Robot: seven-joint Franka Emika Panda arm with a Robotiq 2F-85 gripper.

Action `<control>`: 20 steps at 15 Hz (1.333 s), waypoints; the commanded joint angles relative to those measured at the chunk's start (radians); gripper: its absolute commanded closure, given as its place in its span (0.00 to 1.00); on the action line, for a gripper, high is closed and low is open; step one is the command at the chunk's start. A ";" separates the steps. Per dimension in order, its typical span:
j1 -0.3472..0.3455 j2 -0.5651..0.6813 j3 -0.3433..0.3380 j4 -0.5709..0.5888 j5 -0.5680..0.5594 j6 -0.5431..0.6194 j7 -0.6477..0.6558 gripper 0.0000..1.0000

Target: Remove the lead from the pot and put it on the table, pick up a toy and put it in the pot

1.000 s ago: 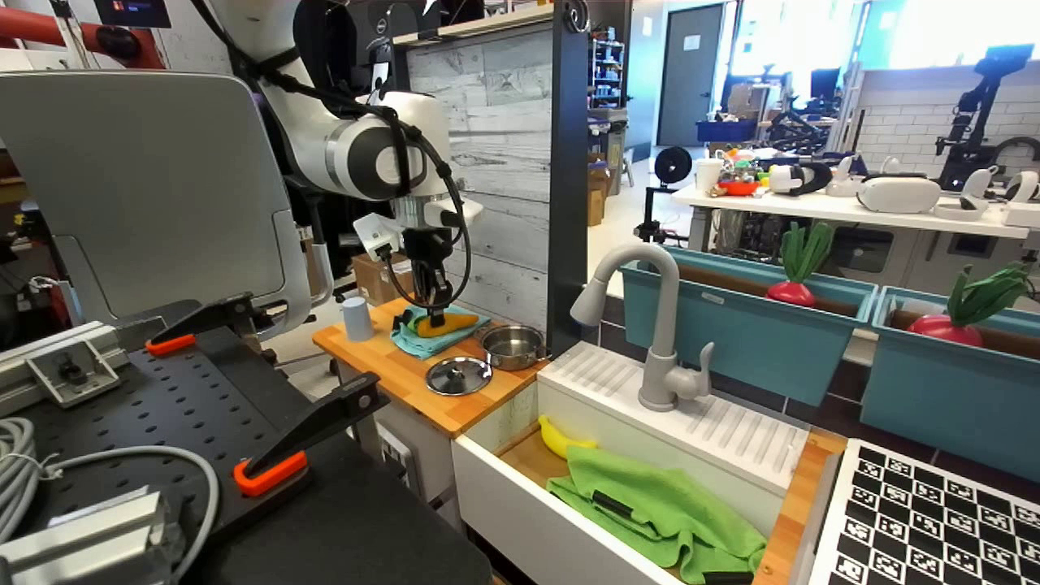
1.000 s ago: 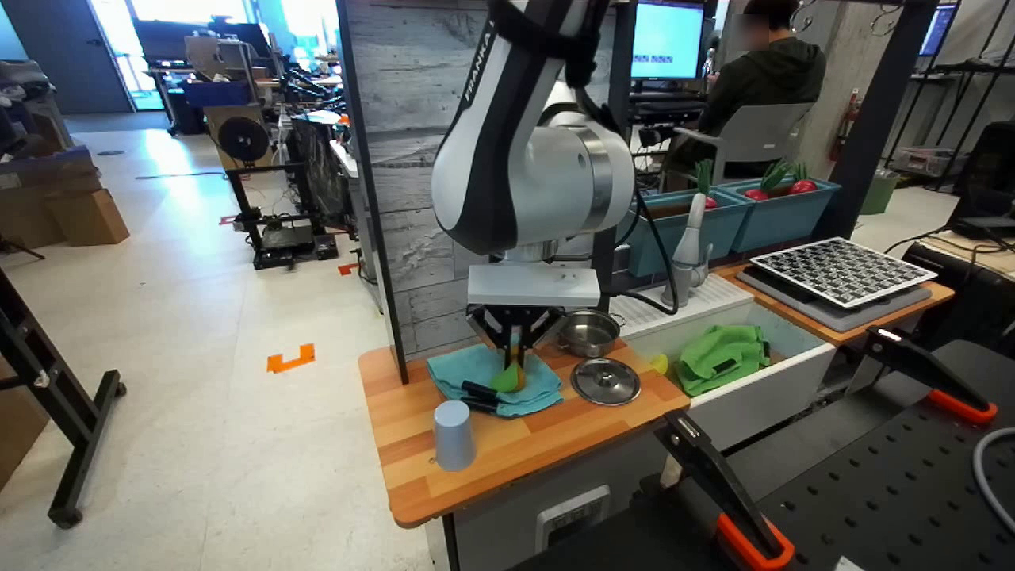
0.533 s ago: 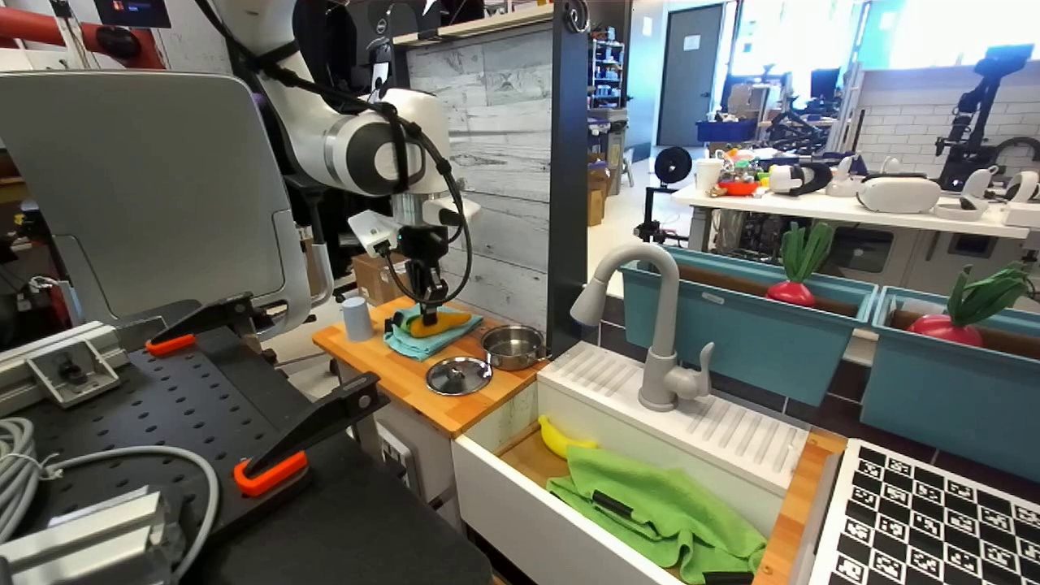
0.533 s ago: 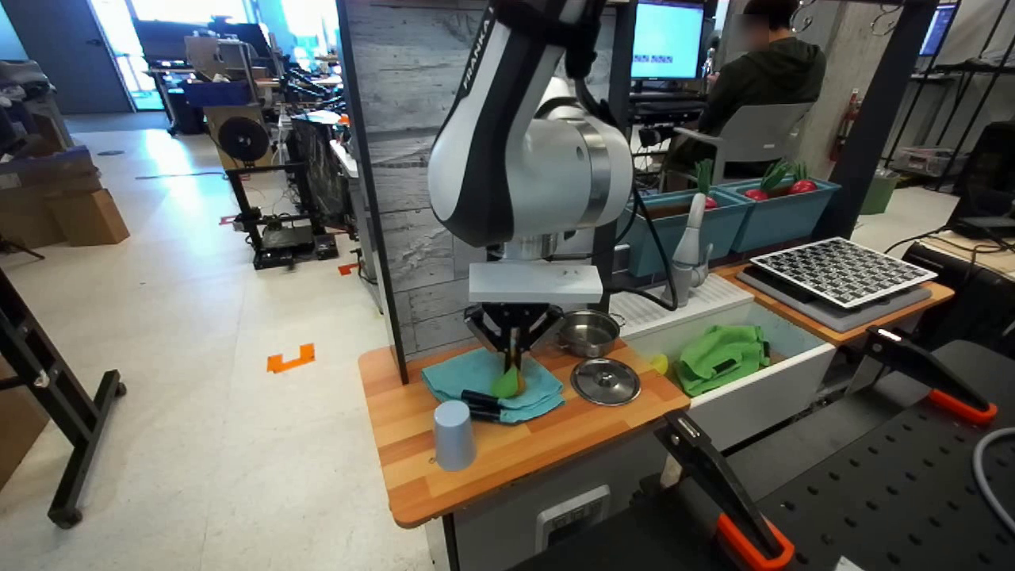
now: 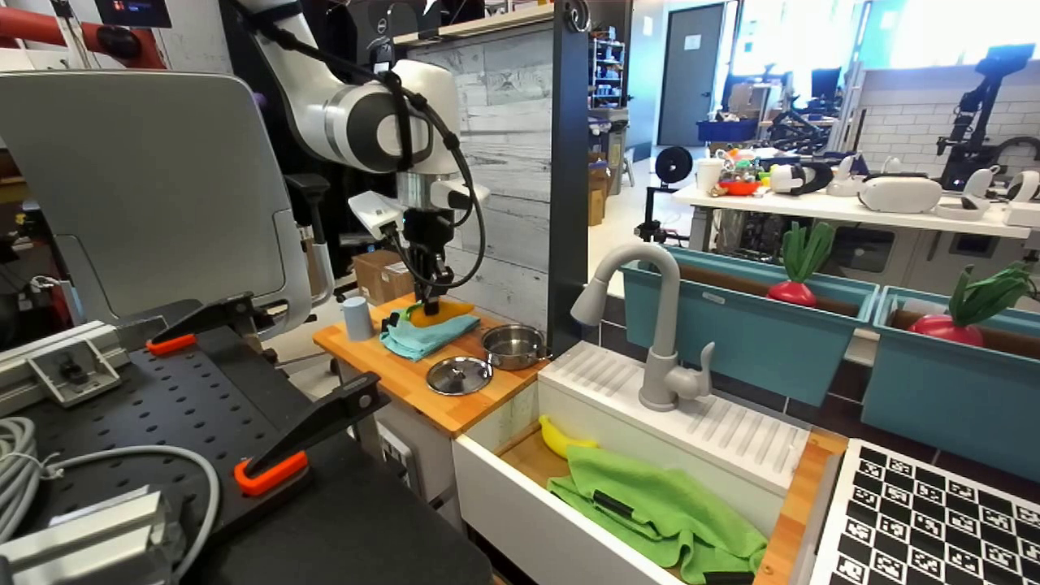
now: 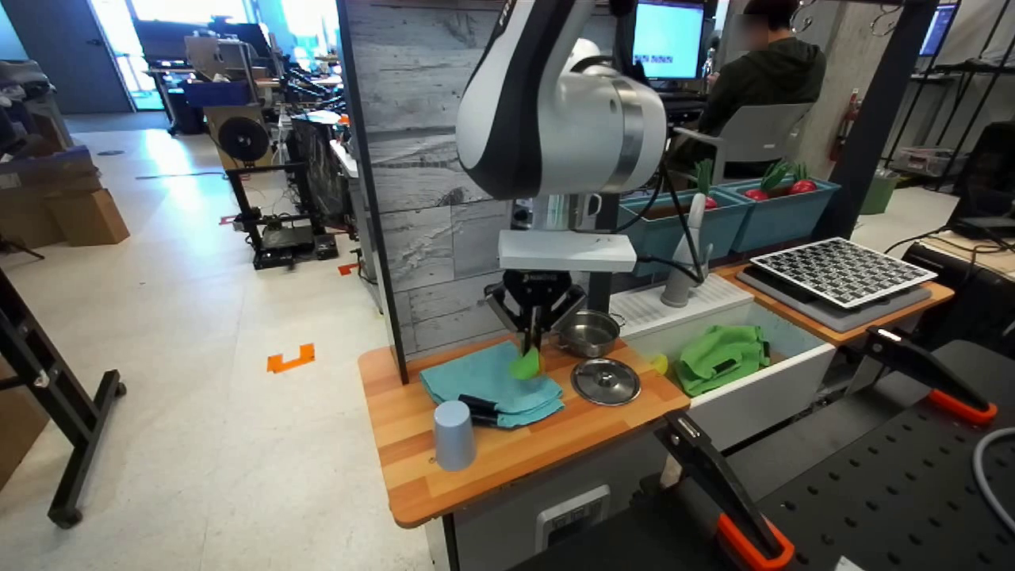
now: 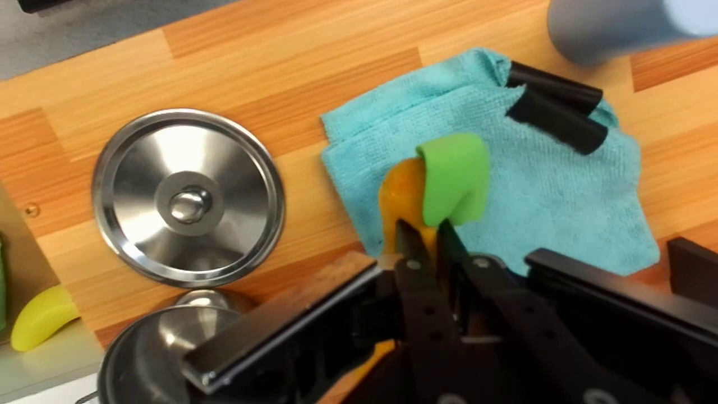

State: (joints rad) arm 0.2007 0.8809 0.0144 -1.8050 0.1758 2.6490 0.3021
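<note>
Silvery metal pot (image 7: 151, 353) at lower left of the wrist view, uncovered, with the lid (image 7: 188, 202) lying near it, knob up, on the wooden table (image 7: 314, 50). So that half looks done. Next over is the toy (image 7: 403, 193), a long orange-yellow thing with a green end, pinched between the fingers of the gripper (image 7: 426, 230). It's over the teal cloth (image 7: 561, 179), can't tell if it's fully clear of it. My guess: light, hollow plastic, fairly stiff, maybe a bit slick, not fragile. I'd grab the body around mid-length and skip the green bit, which looks bendy. Hold seems nearer the green end, so the long end might dip. Far right: blue-grey cup (image 7: 611, 28), worth staying clear of.
</note>
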 commanded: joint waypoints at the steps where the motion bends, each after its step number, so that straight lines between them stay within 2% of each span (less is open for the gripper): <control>1: -0.055 -0.055 0.001 -0.046 0.003 0.004 -0.024 0.98; 10: -0.155 -0.028 -0.020 0.027 0.025 -0.002 -0.003 0.98; 20: -0.157 0.074 -0.044 0.138 0.023 -0.017 0.052 0.98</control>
State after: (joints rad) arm 0.0372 0.9091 -0.0233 -1.7261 0.1842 2.6524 0.3370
